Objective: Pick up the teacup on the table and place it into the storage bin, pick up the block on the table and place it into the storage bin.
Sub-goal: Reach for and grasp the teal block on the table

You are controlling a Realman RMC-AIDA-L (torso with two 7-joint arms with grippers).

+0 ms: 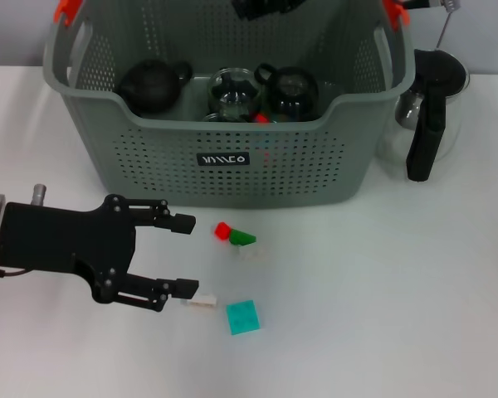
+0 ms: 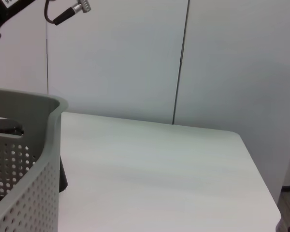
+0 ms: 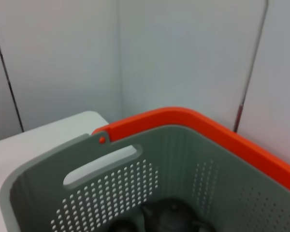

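The grey-green storage bin stands at the back of the white table. Inside it are a black teapot, a glass cup and a black teacup. In front of the bin lie a red block, a green block, a teal block and a small pale block. My left gripper is open and empty, well above the table, and in the head view its lower finger lines up with the pale block. My right gripper hangs above the bin, mostly cut off. The right wrist view looks into the bin.
A glass kettle with a black handle stands right of the bin. The bin's orange handle clips show at its top corners. The left wrist view shows a bin corner and bare table reaching to a far edge.
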